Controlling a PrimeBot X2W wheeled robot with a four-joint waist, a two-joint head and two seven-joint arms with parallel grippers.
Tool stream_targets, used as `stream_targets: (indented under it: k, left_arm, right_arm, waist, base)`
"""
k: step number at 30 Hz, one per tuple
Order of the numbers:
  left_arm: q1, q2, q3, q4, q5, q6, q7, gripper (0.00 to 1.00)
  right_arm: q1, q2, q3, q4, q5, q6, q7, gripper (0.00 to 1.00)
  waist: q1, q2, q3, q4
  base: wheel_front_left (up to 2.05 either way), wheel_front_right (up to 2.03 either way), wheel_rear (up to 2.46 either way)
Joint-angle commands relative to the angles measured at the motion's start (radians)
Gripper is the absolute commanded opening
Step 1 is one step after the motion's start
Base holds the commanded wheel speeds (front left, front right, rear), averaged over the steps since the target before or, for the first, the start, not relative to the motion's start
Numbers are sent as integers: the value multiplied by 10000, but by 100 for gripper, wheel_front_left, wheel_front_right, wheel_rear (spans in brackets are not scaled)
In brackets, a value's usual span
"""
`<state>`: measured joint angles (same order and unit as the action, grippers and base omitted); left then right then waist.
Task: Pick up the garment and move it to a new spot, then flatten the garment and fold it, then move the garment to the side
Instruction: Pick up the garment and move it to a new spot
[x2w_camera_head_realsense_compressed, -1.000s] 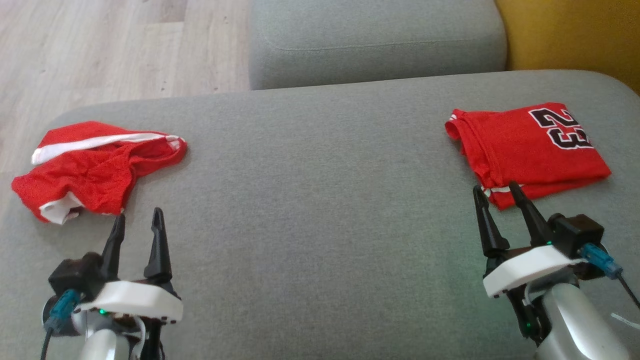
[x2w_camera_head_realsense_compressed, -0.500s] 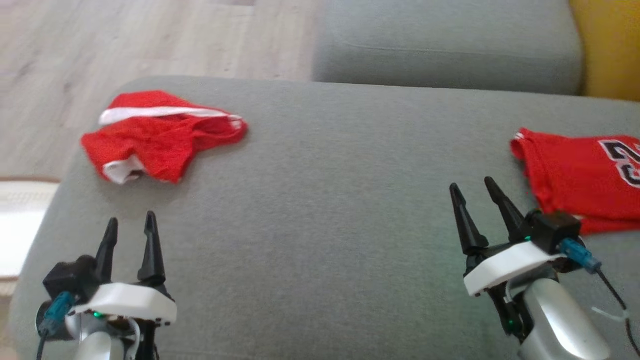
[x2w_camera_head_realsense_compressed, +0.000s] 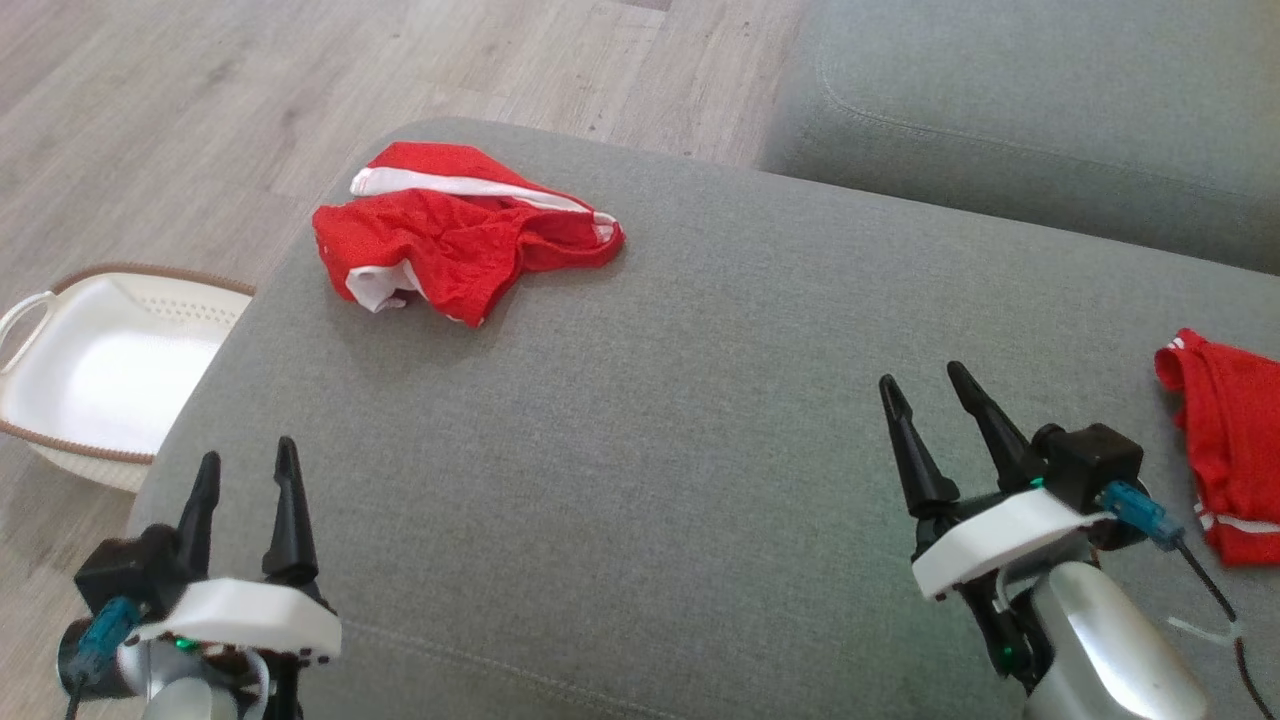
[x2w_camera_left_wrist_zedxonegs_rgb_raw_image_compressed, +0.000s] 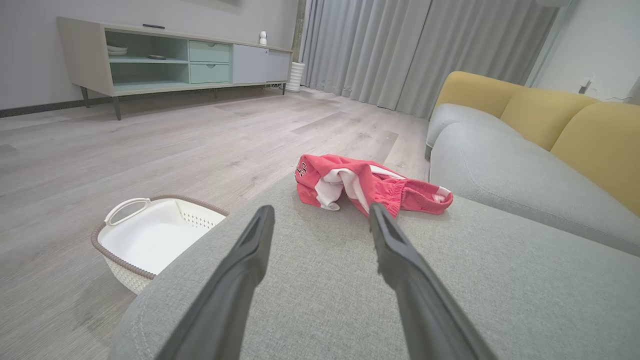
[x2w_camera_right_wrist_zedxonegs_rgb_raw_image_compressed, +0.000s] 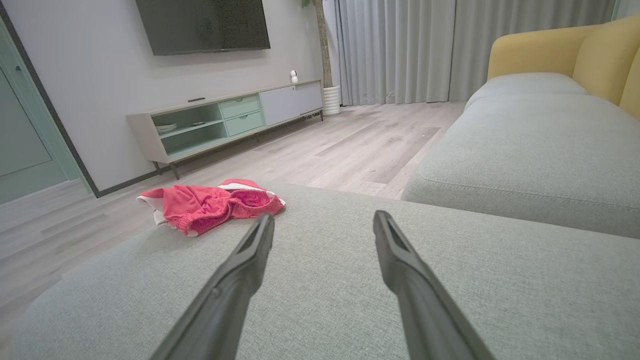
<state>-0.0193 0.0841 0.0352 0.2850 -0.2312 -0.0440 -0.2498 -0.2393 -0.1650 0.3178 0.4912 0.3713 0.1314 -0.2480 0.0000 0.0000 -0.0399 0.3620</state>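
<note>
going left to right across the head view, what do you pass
white laundry basket → crumpled red shorts → right end effector → folded red garment

Entry: lettering, one instance.
Carrier: crumpled red garment (x2w_camera_left_wrist_zedxonegs_rgb_raw_image_compressed: 372, 185), on the cushion (x2w_camera_left_wrist_zedxonegs_rgb_raw_image_compressed: 325, 300) ahead of the left gripper (x2w_camera_left_wrist_zedxonegs_rgb_raw_image_compressed: 321, 209), just beyond its fingertips.
Position: on the garment's end that lies past the tip of the gripper's left-hand finger, in the left wrist view.
Legible content: dark, white-edged characters, one resembling an "S". The rest is folded under and unreadable.
</note>
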Motion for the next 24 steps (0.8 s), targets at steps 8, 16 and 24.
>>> stream_targets:
  k: [8,16,24]
  left_arm:
    - [-711,147,343,-346,-504,0,555,100]
    - [-3136,1167,139,-736,-1318,-515,3548,100]
    - [-5743,2219,231,582,-2429,-743,5821,100]
  right_arm:
    - [-490,2,269,-363,107,-7,-126,100]
    - [-720,-41,245,-733,-17,-7,-113,100]
    - [-1233,-165,261,-994,-123,-7,-16,100]
  waist:
    - [0,0,111,-110]
    - [0,0,847,-691]
    - [0,0,2084,-1808]
  base:
    - [0,0,0]
    - [0,0,0]
    - [0,0,0]
